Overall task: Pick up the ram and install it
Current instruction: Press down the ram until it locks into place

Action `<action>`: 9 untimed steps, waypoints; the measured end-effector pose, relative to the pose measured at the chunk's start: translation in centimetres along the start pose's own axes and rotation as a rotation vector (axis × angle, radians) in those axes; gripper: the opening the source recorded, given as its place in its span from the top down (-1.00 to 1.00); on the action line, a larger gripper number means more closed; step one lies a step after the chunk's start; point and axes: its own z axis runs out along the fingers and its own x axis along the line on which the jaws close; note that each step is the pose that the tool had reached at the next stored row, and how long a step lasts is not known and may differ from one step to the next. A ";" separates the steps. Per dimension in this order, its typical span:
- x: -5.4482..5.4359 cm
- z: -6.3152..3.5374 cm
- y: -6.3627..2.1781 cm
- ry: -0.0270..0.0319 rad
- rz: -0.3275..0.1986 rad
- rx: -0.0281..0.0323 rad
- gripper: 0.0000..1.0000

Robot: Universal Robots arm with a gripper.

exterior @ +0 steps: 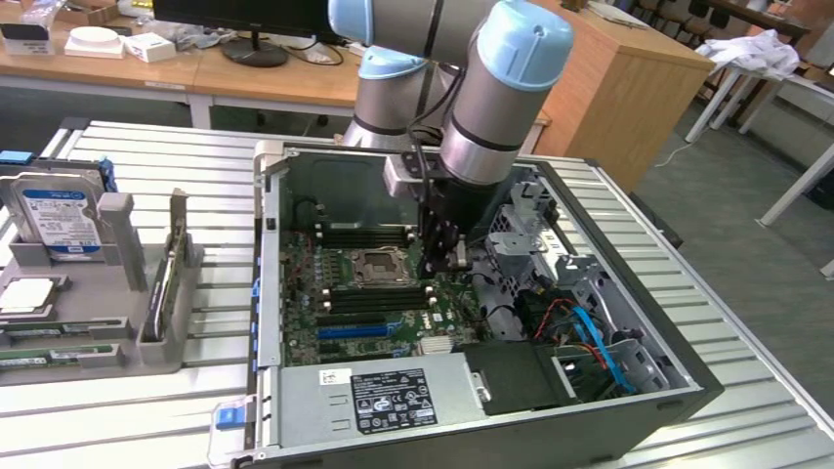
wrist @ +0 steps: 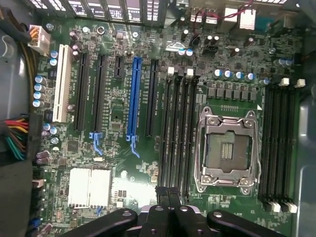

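My gripper [exterior: 440, 256] hangs inside the open computer case [exterior: 678, 386], just above the black memory slots [exterior: 378, 298] beside the empty CPU socket [exterior: 381, 262]. In the wrist view its two fingertips [wrist: 163, 197] are pressed together over the near end of the four-slot bank [wrist: 175, 128]. No ram is between them: only a thin dark seam shows there. A second slot bank [wrist: 279, 143] lies on the far side of the socket [wrist: 226, 148]. Green ram sticks [exterior: 53, 359] stand on edge at the front of the grey holder.
The grey holder [exterior: 163, 347] at the exterior view's left also carries a hard drive [exterior: 59, 220] and a CPU [exterior: 26, 293]. Inside the case are the power supply [exterior: 378, 396], drive cage [exterior: 528, 220], red and blue cables [exterior: 587, 327], a blue PCIe slot [wrist: 133, 98] and a heatsink [wrist: 89, 186].
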 end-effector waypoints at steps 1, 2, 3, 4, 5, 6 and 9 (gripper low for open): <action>0.0 0.18 -0.01 0.0000 -0.002 -0.0001 0.80; 0.0 0.35 -0.01 0.0000 -0.005 -0.0003 0.80; 0.0 0.53 -0.02 -0.0001 -0.007 -0.0004 0.80; 0.0 0.72 -0.02 -0.0003 -0.010 -0.0005 0.80; 0.1 0.91 -0.03 -0.0005 -0.013 -0.0007 0.80; 0.1 1.09 -0.04 -0.0007 -0.015 -0.0008 0.80; 0.1 1.62 -0.05 -0.0012 -0.022 -0.0012 0.80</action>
